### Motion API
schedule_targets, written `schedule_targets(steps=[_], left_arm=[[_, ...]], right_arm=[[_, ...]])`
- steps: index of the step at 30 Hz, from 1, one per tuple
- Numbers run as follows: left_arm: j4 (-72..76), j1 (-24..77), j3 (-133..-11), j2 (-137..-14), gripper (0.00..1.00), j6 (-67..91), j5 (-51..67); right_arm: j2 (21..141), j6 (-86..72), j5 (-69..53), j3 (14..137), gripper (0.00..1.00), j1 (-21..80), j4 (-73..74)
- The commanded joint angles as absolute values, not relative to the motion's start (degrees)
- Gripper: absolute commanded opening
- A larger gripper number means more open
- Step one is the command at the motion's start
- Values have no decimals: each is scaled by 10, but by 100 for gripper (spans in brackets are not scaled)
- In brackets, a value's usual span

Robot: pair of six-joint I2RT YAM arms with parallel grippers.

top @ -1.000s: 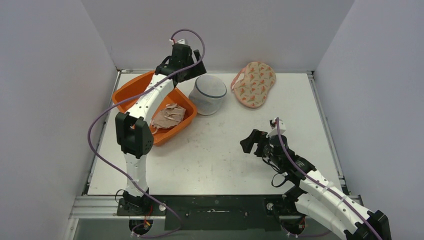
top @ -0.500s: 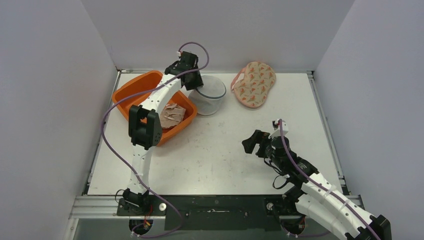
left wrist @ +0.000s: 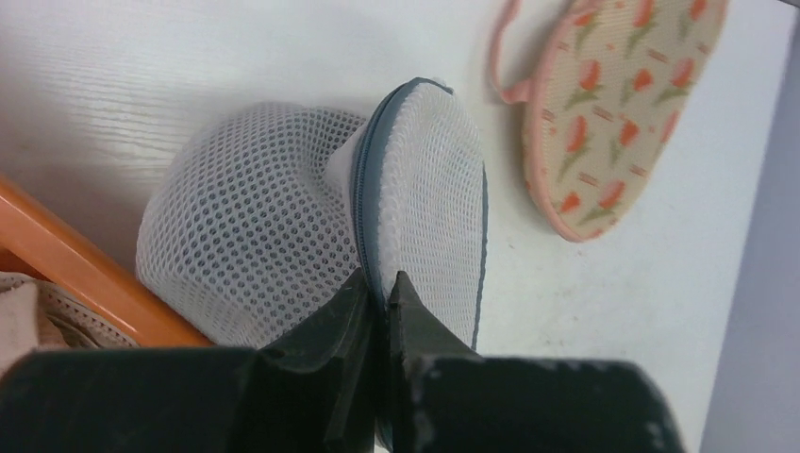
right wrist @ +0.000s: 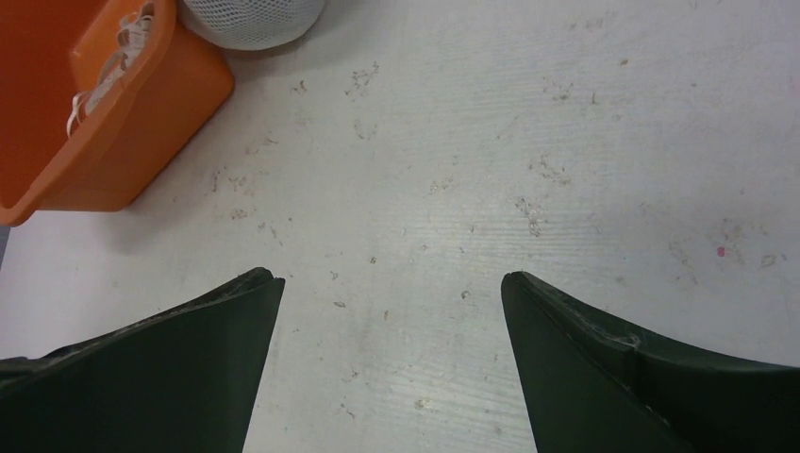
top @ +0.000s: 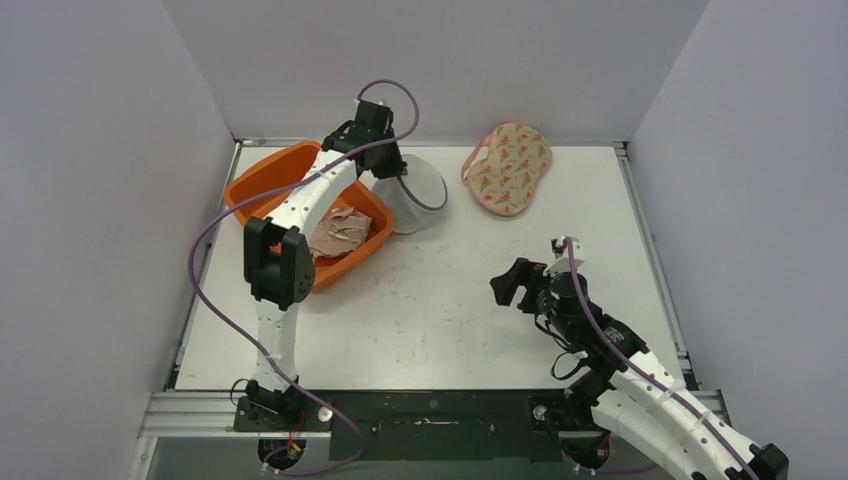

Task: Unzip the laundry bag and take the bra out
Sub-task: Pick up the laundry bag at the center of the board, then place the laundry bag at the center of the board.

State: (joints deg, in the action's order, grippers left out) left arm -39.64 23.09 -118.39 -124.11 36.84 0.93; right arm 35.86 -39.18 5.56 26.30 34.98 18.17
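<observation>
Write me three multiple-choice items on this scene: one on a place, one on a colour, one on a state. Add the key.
1. Where is the mesh laundry bag?
A. on the table, beside the orange basin
B. inside the basin
C. off the table

2. What colour is the bag's zipper trim?
A. red
B. yellow
C. grey-blue

3. How is the left gripper?
A. wide open
B. shut on the bag's trim
C. out of view

Key: A, since the top view shows the bag on the table next to the basin; C, since the left wrist view shows a grey-blue band round the mesh; B, since its fingers pinch the trim with no gap.
</observation>
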Motion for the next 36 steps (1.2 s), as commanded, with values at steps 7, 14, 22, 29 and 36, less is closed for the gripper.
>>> schedule_targets(steps=[7,14,22,29,36], left_arm=[[-331,296,-1171,-1027,0,341,88],[-233,304,-1020,-913,0,335,164],[-55,305,-787,-791,0,319,379],[-86,329,-705,-791,0,189,478],[-26,364,-610,-821,0,146,497]], right_arm=[[337,-319,71,389,90,353,190],[305,-314,111,407,90,352,209],[226,-278,5,398,90,353,223],[201,-297,-29,389,90,353,256],[211,-381,-41,321,94,353,220]])
